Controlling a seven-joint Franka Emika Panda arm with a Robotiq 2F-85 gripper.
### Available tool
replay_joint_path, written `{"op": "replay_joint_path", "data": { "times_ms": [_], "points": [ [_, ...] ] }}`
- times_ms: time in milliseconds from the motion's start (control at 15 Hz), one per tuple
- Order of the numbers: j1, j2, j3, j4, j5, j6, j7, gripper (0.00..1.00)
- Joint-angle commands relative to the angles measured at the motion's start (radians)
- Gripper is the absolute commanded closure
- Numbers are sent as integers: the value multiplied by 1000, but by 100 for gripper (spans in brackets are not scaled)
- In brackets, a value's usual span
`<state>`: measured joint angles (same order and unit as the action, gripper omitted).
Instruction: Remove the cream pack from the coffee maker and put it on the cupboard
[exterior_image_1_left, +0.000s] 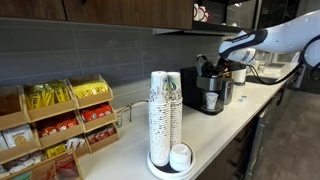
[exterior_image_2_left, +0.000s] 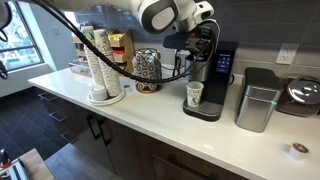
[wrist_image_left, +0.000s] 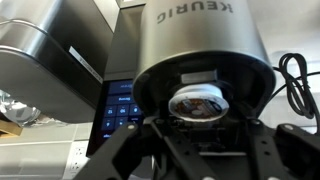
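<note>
Our pincer (wrist_image_left: 207, 130) hangs spread just before the cream pack (wrist_image_left: 197, 103), which sits inside the open coffee maker (wrist_image_left: 200, 40), so we judge an off-centre squeeze could snag the machine and spill the pack onto the surface (exterior_image_2_left: 140, 117).

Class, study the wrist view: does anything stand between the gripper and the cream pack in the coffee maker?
Nothing visible does. The cream pack sits exposed in the open cavity of the coffee maker, and the open gripper faces it directly. The paper cup stands lower, out of that path.
</note>
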<state>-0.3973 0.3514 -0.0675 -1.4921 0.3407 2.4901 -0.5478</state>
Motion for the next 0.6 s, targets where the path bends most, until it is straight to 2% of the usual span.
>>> {"op": "replay_joint_path", "data": {
  "times_ms": [0, 533],
  "points": [
    [-22, 13, 15, 17, 28, -9, -33, 48],
    [-27, 2, 18, 18, 38, -10, -35, 52]
  ]
}}
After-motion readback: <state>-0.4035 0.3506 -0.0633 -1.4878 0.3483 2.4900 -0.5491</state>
